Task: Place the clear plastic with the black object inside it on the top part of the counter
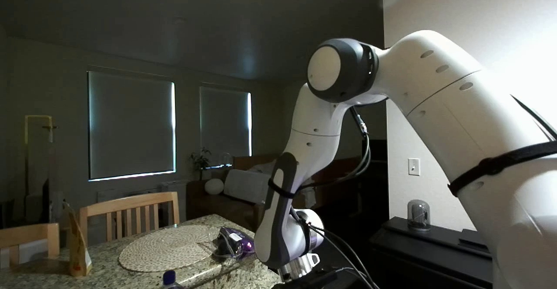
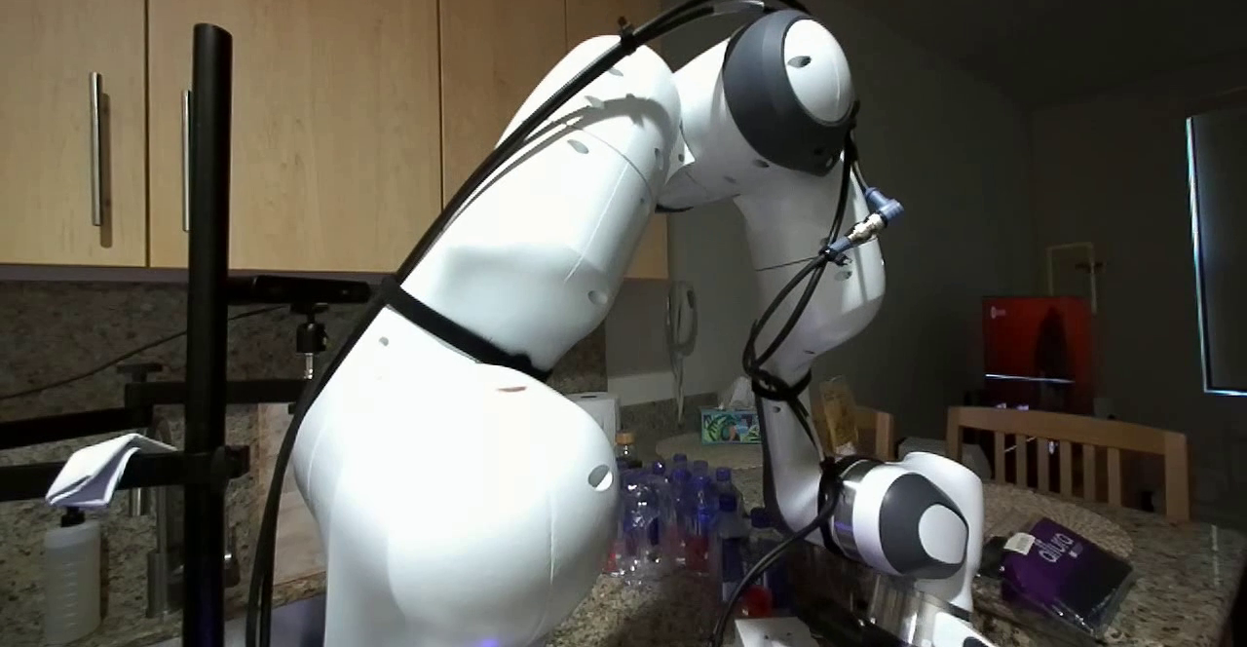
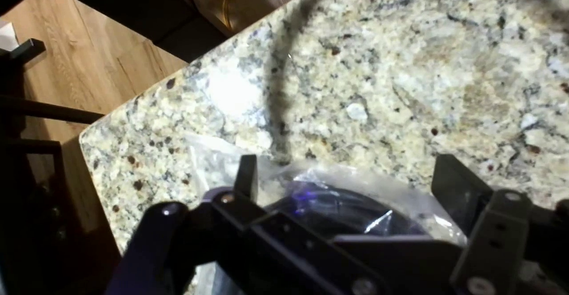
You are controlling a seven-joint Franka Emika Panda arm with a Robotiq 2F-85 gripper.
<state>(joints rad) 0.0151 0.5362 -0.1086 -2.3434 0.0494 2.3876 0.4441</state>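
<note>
In the wrist view, the clear plastic with the black object [image 3: 355, 206] lies low in the frame over the speckled granite counter [image 3: 378, 86]. It is crinkled and shiny, with a dark, purplish-black shape inside. My gripper [image 3: 349, 168] is open, its two fingers wide apart, with the plastic between them. Part of the plastic is hidden behind the gripper's black links. In both exterior views the fingers are out of frame at the bottom. A purple and black wrapped package [image 1: 235, 242] sits on the raised counter, also in an exterior view [image 2: 1057, 569]; I cannot tell if it is the same item.
A round woven placemat [image 1: 169, 247] lies on the raised counter beside the purple package. A yellow bag [image 1: 79, 247] stands near it. Several bottles [image 2: 697, 520] stand close to the arm. The counter's edge and corner [image 3: 84, 135] show above the wooden floor.
</note>
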